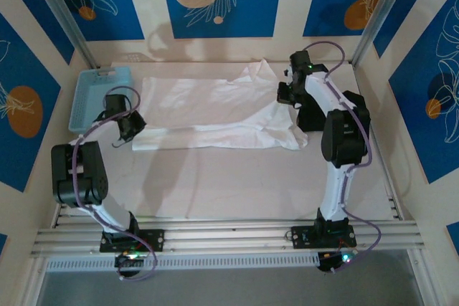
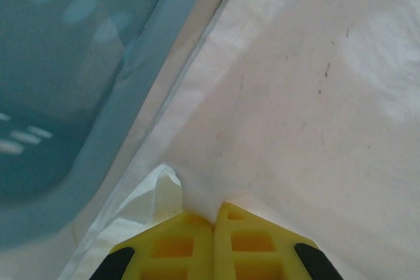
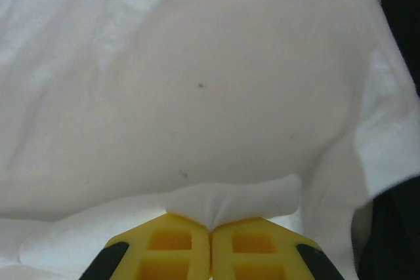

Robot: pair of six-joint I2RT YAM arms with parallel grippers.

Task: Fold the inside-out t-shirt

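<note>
**A:** Where is the t-shirt [image 1: 215,109] lying?

**B:** It is spread flat across the far half of the tabletop [image 1: 229,177], between the blue basket [image 1: 77,105] on the left and a black garment [image 3: 400,24] on the right. The right end is bunched and wrinkled.

**A:** And the 2 hands?

**B:** Both are closed on cloth. The left hand [image 2: 213,218] pinches the shirt's left edge just beside the basket. The right hand [image 3: 210,224] holds a small tuck of fabric at the right side, close to the black garment.

**A:** What could go wrong from here?

**B:** I see 3 risks. The right pinch looks shallow (just a little fold peeking out between the fingers), so a quick lift may pull the thin cotton free. I also cannot tell how many layers either hand holds. If it is 1 layer, the shirt may open instead of folding over. And both grips sit next to neighbours, so a wide sweep on the left may catch the basket rim, and the right may drag the black garment along.

**A:** Anything else?

**B:** If the 2 hands move unevenly, the fold will end up crooked.
</note>
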